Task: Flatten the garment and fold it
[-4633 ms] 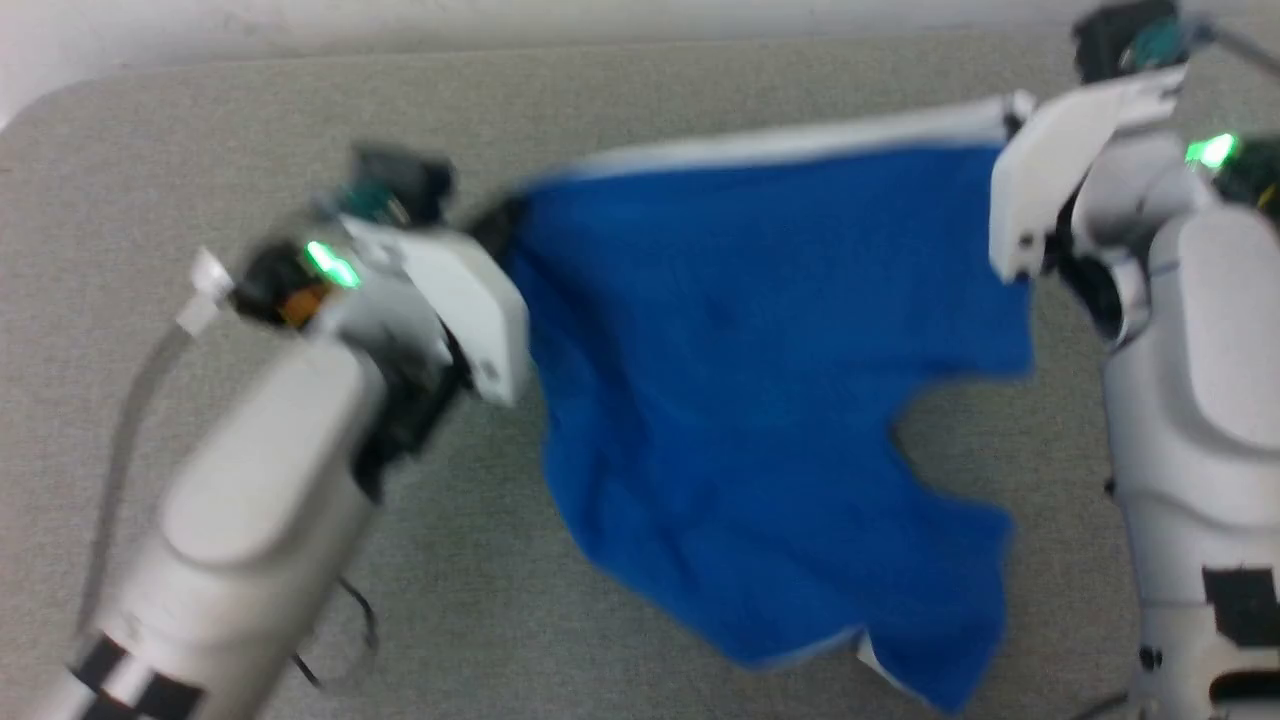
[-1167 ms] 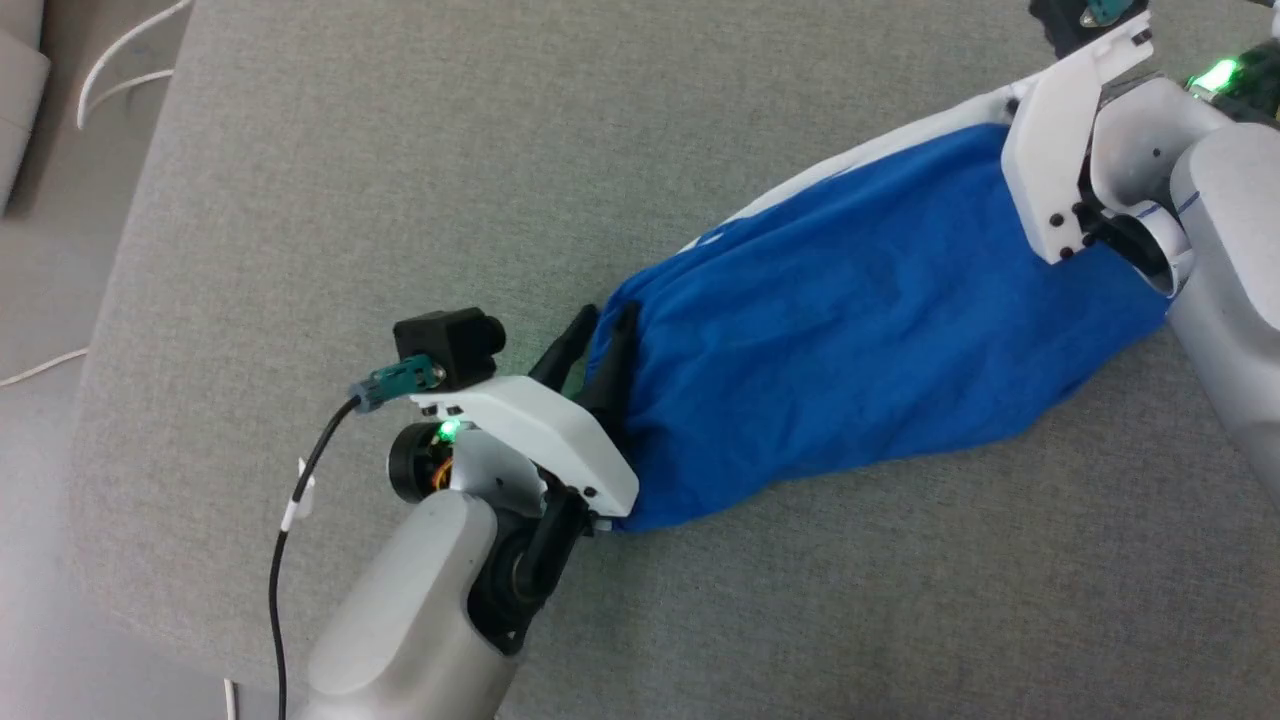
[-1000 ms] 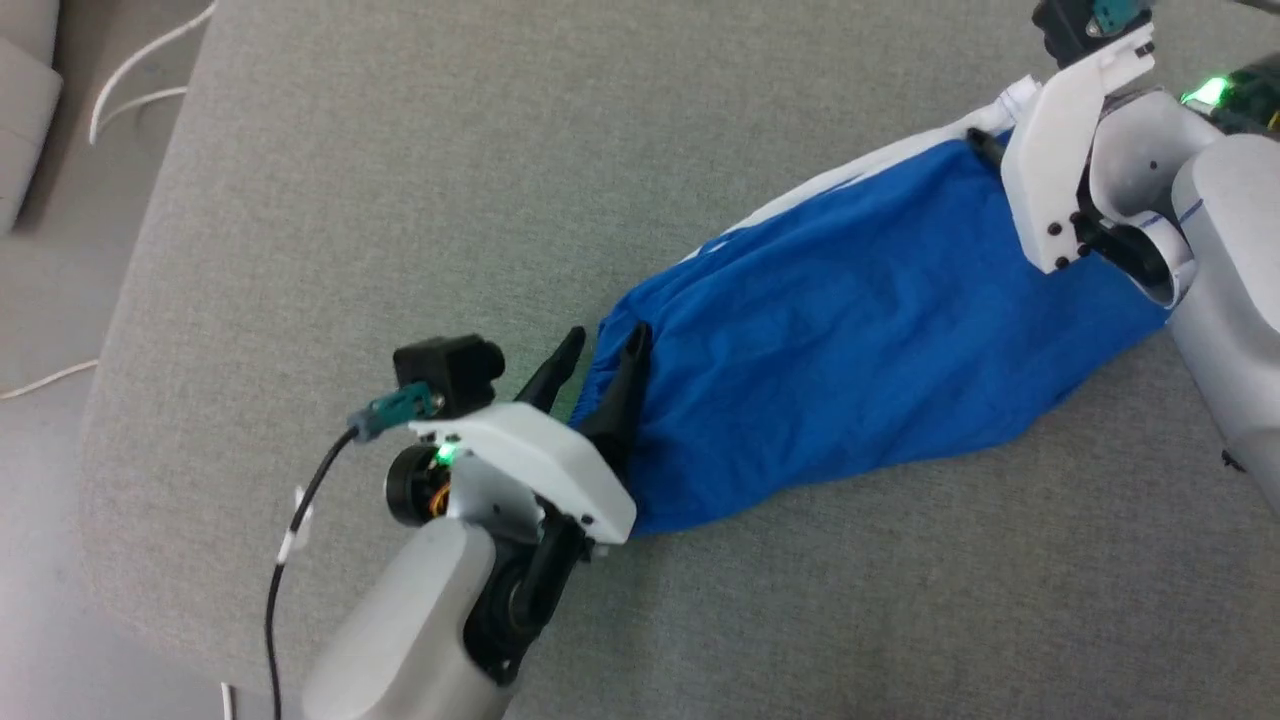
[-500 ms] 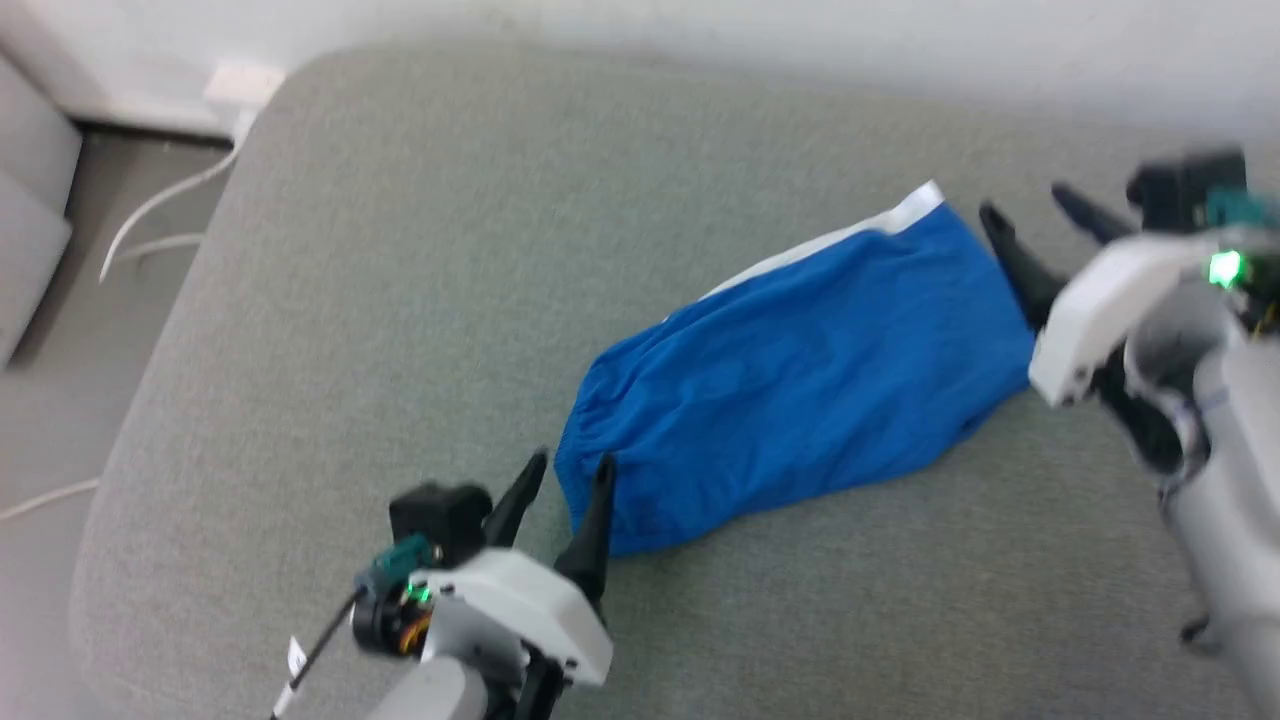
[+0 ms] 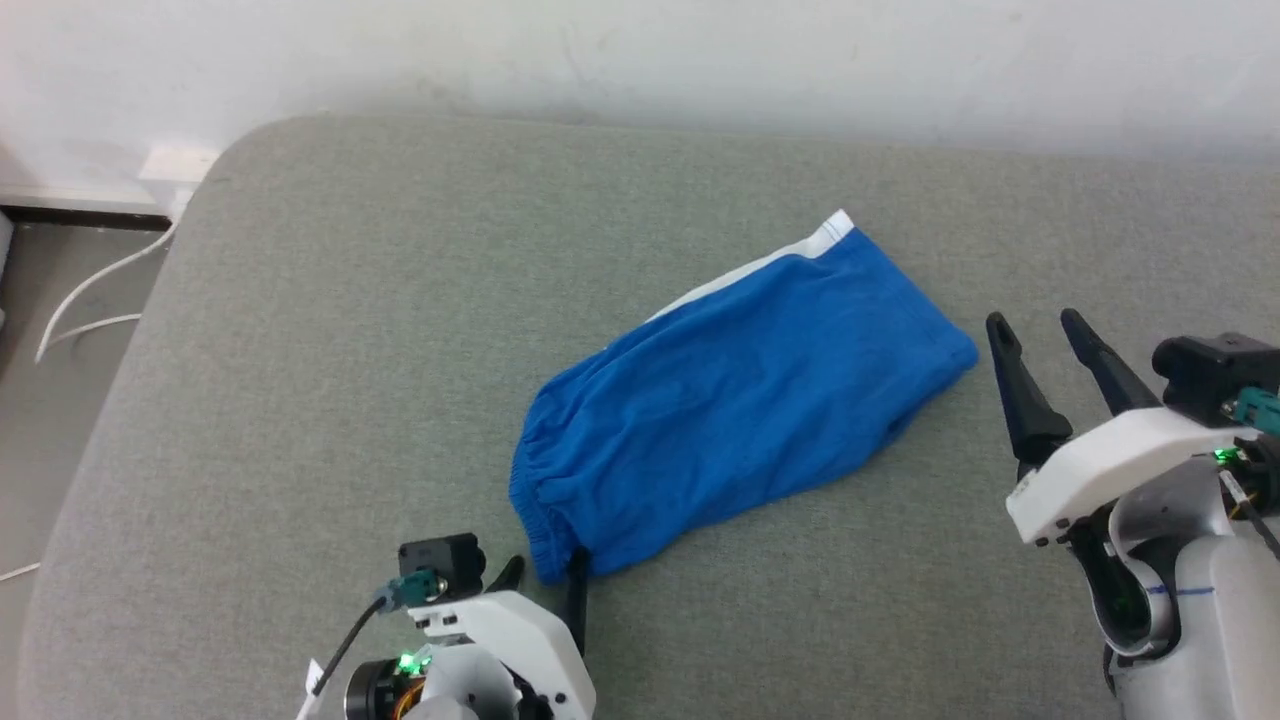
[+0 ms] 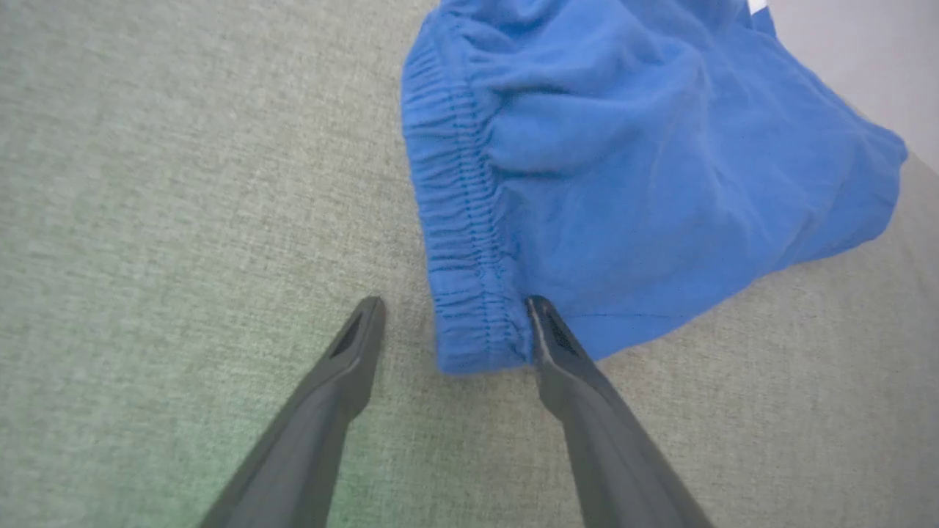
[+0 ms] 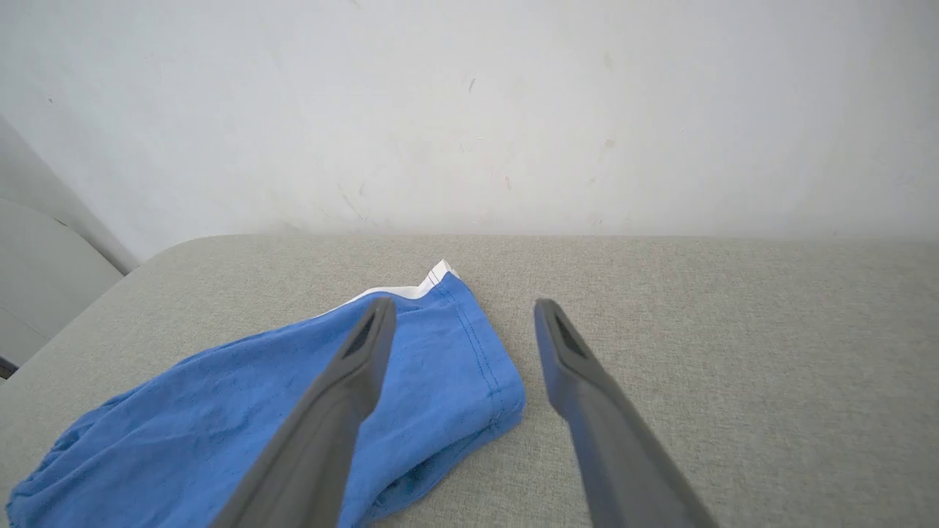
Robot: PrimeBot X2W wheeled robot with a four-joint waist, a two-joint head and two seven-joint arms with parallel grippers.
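Note:
The garment (image 5: 735, 400), royal-blue shorts folded into a long slanted bundle, lies on the grey padded surface (image 5: 350, 330). Its white band (image 5: 760, 265) runs along the far edge and its gathered elastic edge (image 6: 458, 242) faces my left arm. My left gripper (image 5: 545, 578) hangs open just below that elastic corner, the right finger touching the corner in the left wrist view, nothing held (image 6: 455, 308). My right gripper (image 5: 1035, 325) stands open to the right of the hemmed end (image 7: 484, 367), apart from the cloth (image 7: 462, 308).
A white wall (image 5: 640, 50) rises behind the rounded-cornered grey surface. At the far left the floor shows with white cables (image 5: 90, 290) and a wall socket (image 5: 175, 165). Bare grey fabric surrounds the shorts on all sides.
Both grippers have let go of the shorts and drawn back toward me; the cloth now lies loose. The head camera has tilted up, bringing more of the wall into view.

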